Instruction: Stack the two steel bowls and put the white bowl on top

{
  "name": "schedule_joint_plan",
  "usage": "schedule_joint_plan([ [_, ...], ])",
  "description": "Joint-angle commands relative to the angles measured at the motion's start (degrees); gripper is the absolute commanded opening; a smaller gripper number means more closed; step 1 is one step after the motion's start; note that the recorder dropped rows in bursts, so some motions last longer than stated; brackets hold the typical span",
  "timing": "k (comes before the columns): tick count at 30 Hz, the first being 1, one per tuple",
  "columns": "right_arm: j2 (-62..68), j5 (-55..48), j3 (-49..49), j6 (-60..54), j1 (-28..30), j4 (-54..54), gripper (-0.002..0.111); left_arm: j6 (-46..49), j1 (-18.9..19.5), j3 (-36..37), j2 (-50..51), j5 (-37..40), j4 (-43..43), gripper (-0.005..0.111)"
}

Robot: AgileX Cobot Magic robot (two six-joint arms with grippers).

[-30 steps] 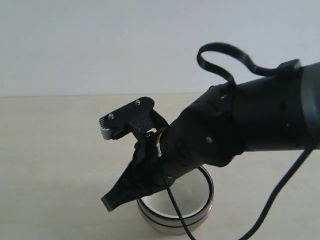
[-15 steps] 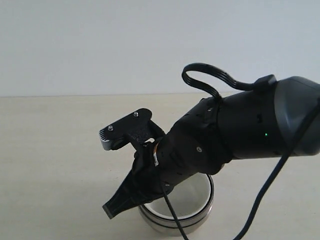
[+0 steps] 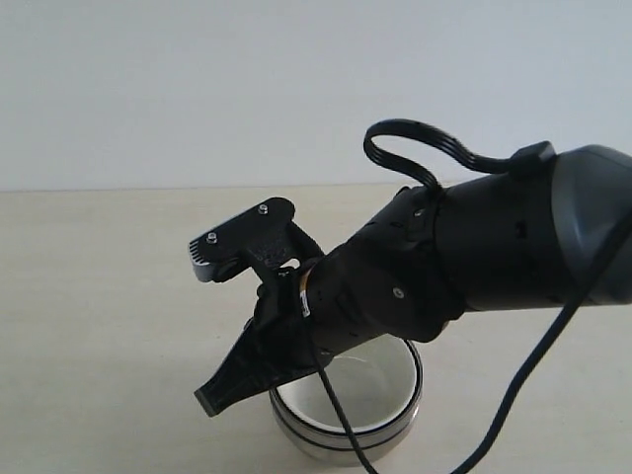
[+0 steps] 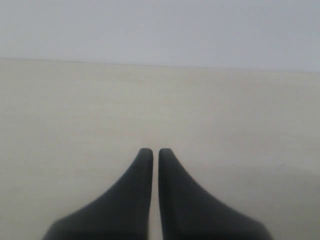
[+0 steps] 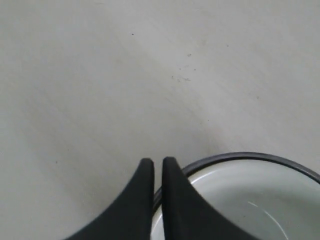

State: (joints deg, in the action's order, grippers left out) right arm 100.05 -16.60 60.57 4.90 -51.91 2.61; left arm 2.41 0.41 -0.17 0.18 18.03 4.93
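The right claw was pressed together and pinched nothing; its black tips pointed down and to the left of the exterior view, just beside the left edge of the bowls and above the table. The right arm reached in from the right and hid the far part of the stack. The steel bowls stood nested one in the other near the bottom middle of that view, a thin seam showing between their shiny walls. The white bowl sat upright inside the upper one, its pale inside showing within the dark rim. From the right wrist, the closed fingertips lay over the near edge of that rim, but I could not tell whether they touched it. The left claw showed only in its own wrist view, its two fingers drawn together with a thin slit between them, holding nothing, over bare table. A black cable looped above the right arm, against a plain pale wall.
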Motion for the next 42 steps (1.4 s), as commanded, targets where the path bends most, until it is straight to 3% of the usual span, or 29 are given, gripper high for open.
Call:
schedule_joint_plan([
  [1, -0.2, -0.9, 0.1, -0.4, 0.0, 3.0, 0.0, -0.3, -0.3, 0.2, -0.2, -0.4, 0.0, 0.004],
  [12, -0.2, -3.3, 0.1, 3.9, 9.2, 4.8, 0.0, -0.3, -0.3, 0.2, -0.2, -0.4, 0.0, 0.004],
  [18, -5.2, -2.7, 0.1, 4.2, 10.3, 6.1, 0.0, -0.3, -0.3, 0.2, -0.2, -0.4, 0.0, 0.004],
  [21, -10.1, -7.7, 0.1, 3.7, 10.3, 6.1, 0.0, -0.3, -0.3, 0.2, -0.2, -0.4, 0.0, 0.004],
  [26, -19.2, -11.0, -7.0, 2.7, 7.8, 6.1, 0.0, -0.3, -0.3, 0.2, -0.2, -0.4, 0.0, 0.004],
  [34, -34.8, -10.8, -22.2, 2.4, -1.7, 2.8, 0.0, -0.3, -0.3, 0.2, -0.2, -0.4, 0.0, 0.004],
  [38, -34.7, -13.3, -27.3, 1.9, -5.9, 2.8, 0.0, -0.3, -0.3, 0.2, -0.2, -0.4, 0.0, 0.004],
  [42, -30.6, -13.5, -28.6, 2.2, -5.8, 2.9, 0.0, -0.3, -0.3, 0.2, -0.2, -0.4, 0.0, 0.004],
])
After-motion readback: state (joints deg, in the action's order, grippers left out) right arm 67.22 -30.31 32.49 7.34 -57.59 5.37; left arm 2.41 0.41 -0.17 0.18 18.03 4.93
